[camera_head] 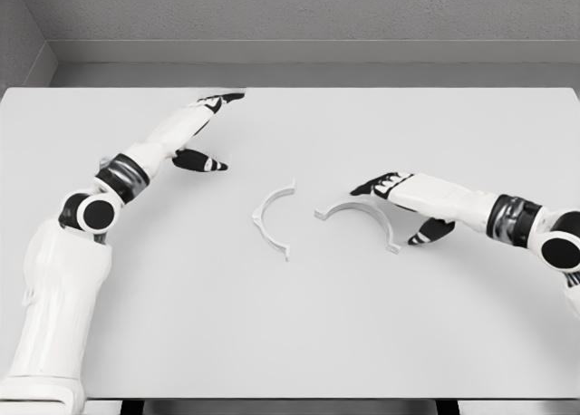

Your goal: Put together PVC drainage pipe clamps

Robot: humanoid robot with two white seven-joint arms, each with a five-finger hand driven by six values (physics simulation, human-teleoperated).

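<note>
Looking down on a plain white worktop (299,333) with two white half-ring clamp pieces lying near the middle. Left clamp half (272,221) lying with its curve bulging to the left, open side facing right. Right clamp half (359,218) lying like an arch, open side facing the near edge. Sitting just beside each other with a small gap, not joined, not touching.

Left hand (201,132) reaching out toward the far side of the worktop, well apart from both pieces. Fingers (227,98) stretching long and straight toward the far edge, thumb (201,162) sticking out to the side, so spreading wide and holding nothing.

Right hand (408,202) hovering just beside the arch-shaped half, dark fingertips (370,188) pointing at the top of its curve, very near it. Hard to tell whether actually touching. Thumb (430,231) hanging down toward the near side, close to the arch's right end. Fingers relaxing apart, not wrapping around anything.

Not spotting any brand, label or writing on the pieces, the arms or the worktop.
</note>
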